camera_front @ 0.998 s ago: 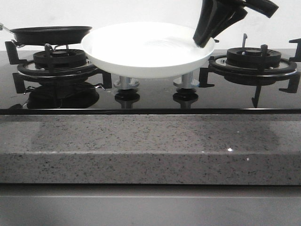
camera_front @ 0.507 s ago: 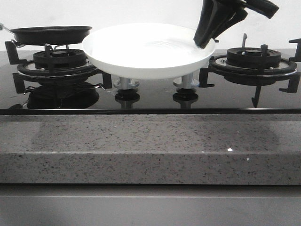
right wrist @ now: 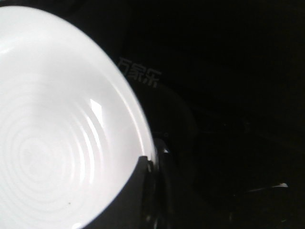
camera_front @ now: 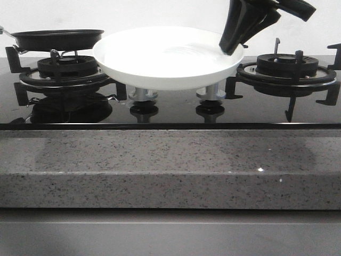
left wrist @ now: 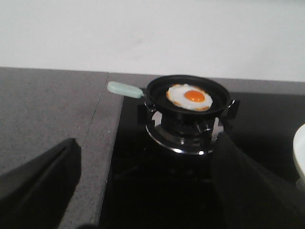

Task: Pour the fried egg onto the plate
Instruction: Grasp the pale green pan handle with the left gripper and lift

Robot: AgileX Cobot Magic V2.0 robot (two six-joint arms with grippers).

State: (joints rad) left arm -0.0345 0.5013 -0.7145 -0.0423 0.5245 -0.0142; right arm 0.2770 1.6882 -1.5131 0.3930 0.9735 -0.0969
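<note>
The fried egg [left wrist: 189, 97], white with an orange yolk, lies flat in the black frying pan [left wrist: 157, 90] on the left burner. In the front view only the pan [camera_front: 58, 38] shows, side-on. The white plate [camera_front: 160, 58] hangs tilted toward the front camera above the stove's middle, next to the pan. My right gripper [camera_front: 230, 47] is shut on the plate's right rim; the right wrist view shows a finger [right wrist: 143, 191] over the plate's [right wrist: 57, 133] edge. My left gripper [left wrist: 143, 191] is open and empty, short of the pan. The plate's edge [left wrist: 300, 152] peeks in there.
The pan's pale green handle [left wrist: 125, 89] points toward the grey counter [left wrist: 47, 109] left of the stove. Two knobs [camera_front: 143, 96] stand under the plate. The right burner [camera_front: 287, 66] has raised black grates. A granite ledge [camera_front: 170, 170] runs along the front.
The plate and right gripper have shifted only a hair, slightly right and down, a second ago; since then nothing has moved. The pan has stayed still.
</note>
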